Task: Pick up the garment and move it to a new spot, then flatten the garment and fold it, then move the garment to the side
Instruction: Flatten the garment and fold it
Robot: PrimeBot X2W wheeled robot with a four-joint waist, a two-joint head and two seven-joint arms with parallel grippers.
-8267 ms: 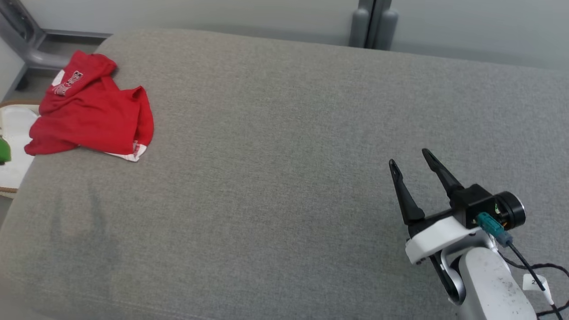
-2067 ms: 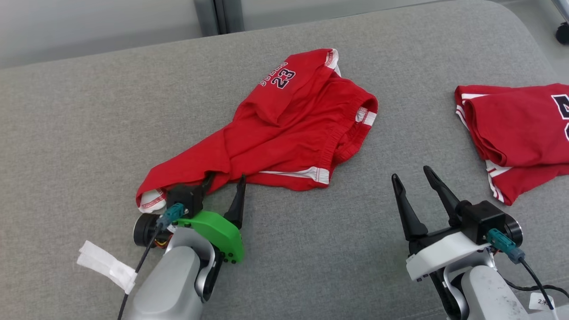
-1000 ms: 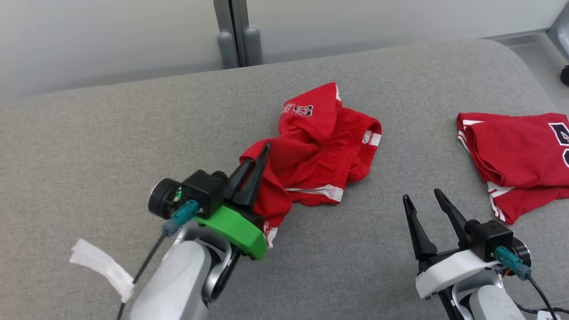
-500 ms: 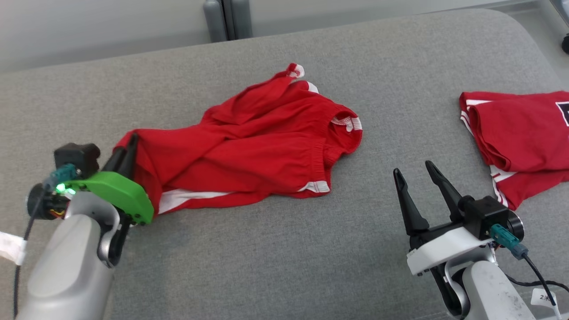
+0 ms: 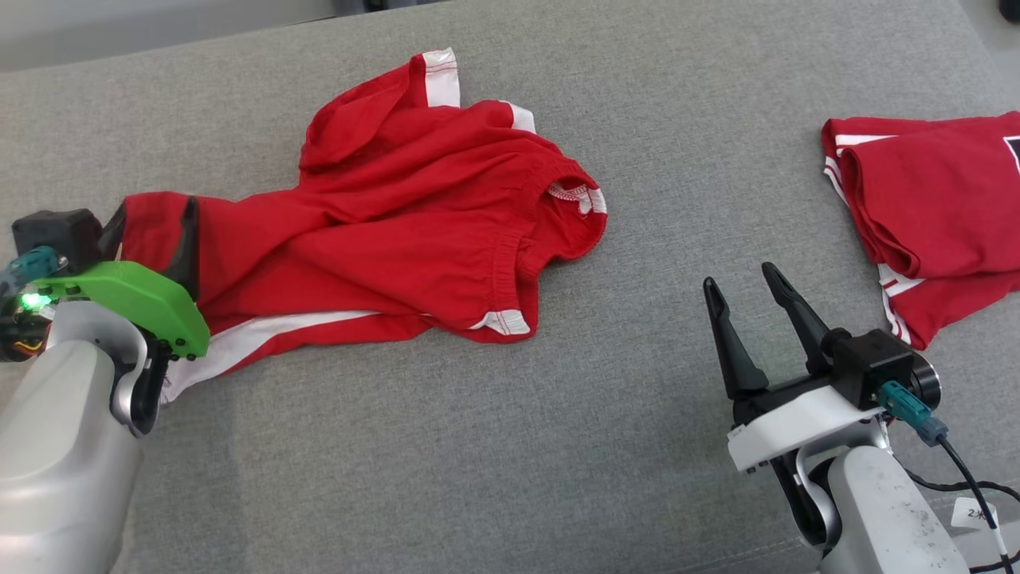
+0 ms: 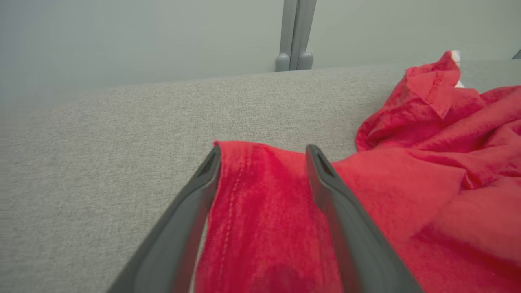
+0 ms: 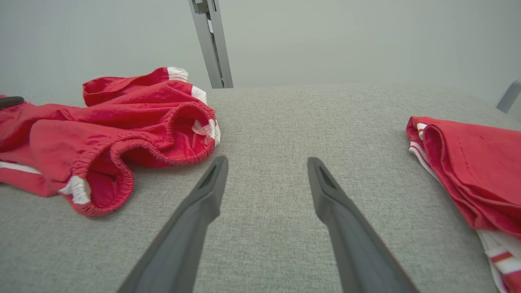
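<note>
A broad grey fabric cushion (image 5: 510, 446) spans the scene, with a pale wall behind it in both wrist views. The red shorts (image 5: 398, 231), white-trimmed with an elastic waistband, lie rumpled and partly spread across the left and middle of the cushion. One leg stretches toward the robot's left, and the waistband opening faces the right side. Well apart from them, at the cushion's right edge, sits a second red garment (image 5: 932, 199), folded, with white stripes along its hem. The left gripper (image 5: 151, 231), on a green mount, rests low at the far left end of the shorts. Its two dark fingers are spread apart with the hemmed end of the leg lying flat between them, one finger on the red cloth and the other at its outer edge. The right gripper (image 5: 737, 275), on a white mount, hovers over bare cushion between the two garments, jaws wide apart, touching neither.
</note>
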